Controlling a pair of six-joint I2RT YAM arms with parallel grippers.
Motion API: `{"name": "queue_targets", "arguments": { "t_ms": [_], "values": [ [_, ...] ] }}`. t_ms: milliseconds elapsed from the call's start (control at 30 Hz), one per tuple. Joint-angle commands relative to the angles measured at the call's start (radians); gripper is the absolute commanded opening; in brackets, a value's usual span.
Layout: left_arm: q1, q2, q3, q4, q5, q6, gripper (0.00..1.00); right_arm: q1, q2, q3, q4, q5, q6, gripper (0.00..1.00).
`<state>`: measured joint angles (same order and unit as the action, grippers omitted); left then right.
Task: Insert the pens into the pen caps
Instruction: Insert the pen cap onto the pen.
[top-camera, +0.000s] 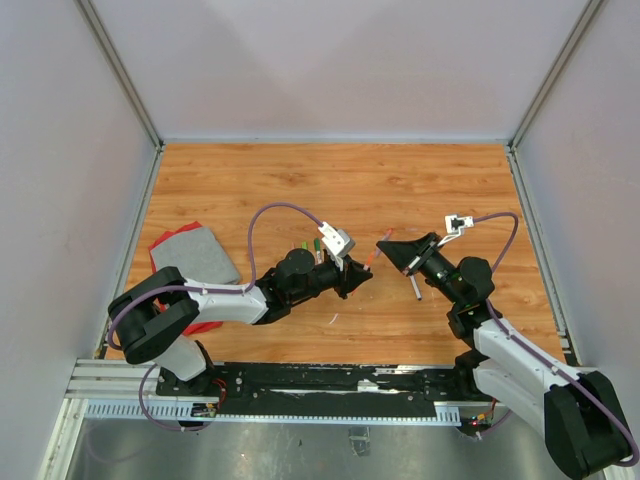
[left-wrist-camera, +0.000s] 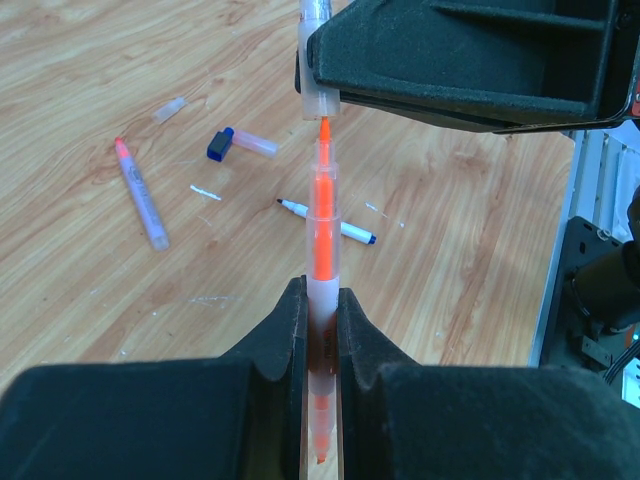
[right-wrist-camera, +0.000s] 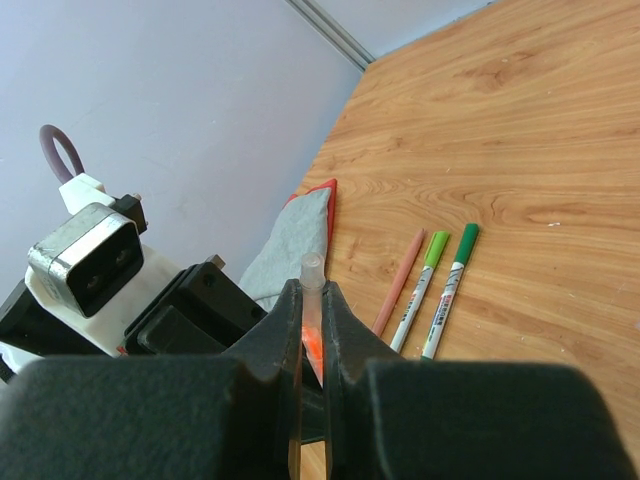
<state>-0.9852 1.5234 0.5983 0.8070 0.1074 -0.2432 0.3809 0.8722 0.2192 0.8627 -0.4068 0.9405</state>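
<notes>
The orange pen (left-wrist-camera: 322, 230) is hanging above the table (top-camera: 300, 190) between the two arms, clenched in the left gripper (left-wrist-camera: 320, 298), its long axis running straight out from those jaws. Its tip is sitting just at the mouth of the clear cap (left-wrist-camera: 318, 98), which the right gripper (right-wrist-camera: 311, 292) is pinching tight. They are looking nearly coaxial; whether the tip is entering, I cannot tell.
</notes>
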Motion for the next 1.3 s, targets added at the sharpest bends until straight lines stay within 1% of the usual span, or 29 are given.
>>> {"name": "queue_targets", "arguments": {
  "t_ms": [0,500,800,1267],
  "values": [
    [-0.009,0.008,0.021,0.039,0.007,0.019,0.01,-0.014,0.002,0.019,0.036,-0.03,-0.002,0.01],
    [-0.007,0.011,0.027,0.031,0.002,0.018,0.0,-0.001,0.011,0.019,0.027,-0.05,-0.019,0.01],
    [-0.007,0.009,0.028,0.029,0.002,0.019,0.0,0.001,-0.013,0.016,0.045,0.004,0.006,0.01],
    [-0.007,0.009,0.028,0.027,0.001,0.017,0.01,0.001,-0.023,0.0,0.073,0.003,0.012,0.01]
  ]
}}
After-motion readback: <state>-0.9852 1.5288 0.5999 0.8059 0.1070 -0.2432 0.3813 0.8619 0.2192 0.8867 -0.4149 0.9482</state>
